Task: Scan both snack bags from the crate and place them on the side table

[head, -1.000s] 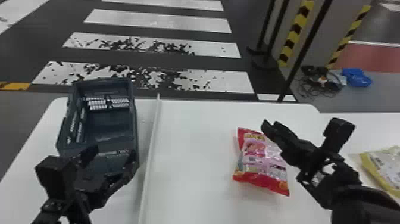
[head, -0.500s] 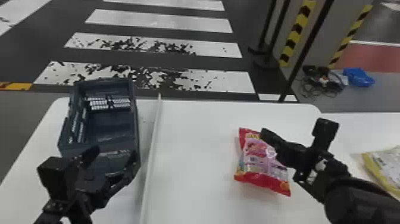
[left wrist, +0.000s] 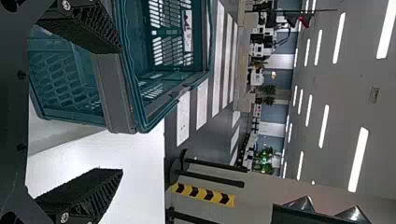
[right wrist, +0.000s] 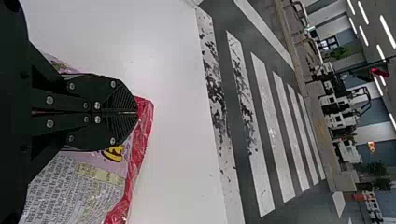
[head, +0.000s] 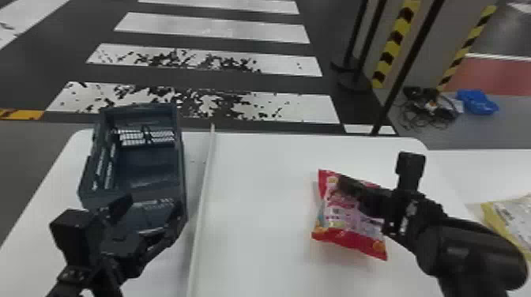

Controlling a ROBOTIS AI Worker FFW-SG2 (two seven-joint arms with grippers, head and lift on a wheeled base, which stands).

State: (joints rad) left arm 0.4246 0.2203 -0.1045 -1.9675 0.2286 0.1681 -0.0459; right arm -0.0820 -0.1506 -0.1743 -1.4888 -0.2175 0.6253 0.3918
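The crate [head: 148, 166] is set on the left of the worktop [head: 257, 177], and the left gripper [head: 153, 205], fingers wide apart, is parked at its near end, presumably clear of the work. By the divider strip [head: 203, 189] the crate side is kept separate. Beyond it, the red snack bag [head: 343, 237] is laid label up, probably for scanning. Over it the right gripper [head: 343, 185] is held, fingers together, perhaps for pressing or nudging. The yellow snack bag [head: 513, 221] is placed on the side table [head: 474, 173], seemingly finished.
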